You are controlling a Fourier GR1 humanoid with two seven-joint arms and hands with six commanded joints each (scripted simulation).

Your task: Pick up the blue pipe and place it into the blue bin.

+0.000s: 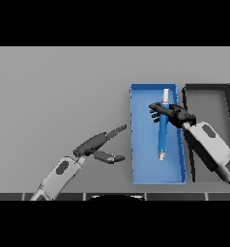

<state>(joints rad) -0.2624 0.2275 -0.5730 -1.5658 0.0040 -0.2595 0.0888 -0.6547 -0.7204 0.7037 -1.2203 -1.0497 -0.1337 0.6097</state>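
Over the blue bin (135, 144), right hand (177, 114) fingers round blue pipe (162, 135), contact unclear

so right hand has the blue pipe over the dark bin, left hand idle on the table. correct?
Wrong bin. In the head view the right hand holds the blue pipe over the blue bin, not the dark bin beside it. The left hand is idle, as you said.

The desk (59, 87) looks matt grey and smooth — no grain or sheen. The blue bin (136, 144) has a flat, plastic-like finish, as does the dark bin (206, 88) beside it. The blue pipe (162, 137) appears smooth, with a pale tip and a silvery, metal-like end — slightly glossier than the bins.
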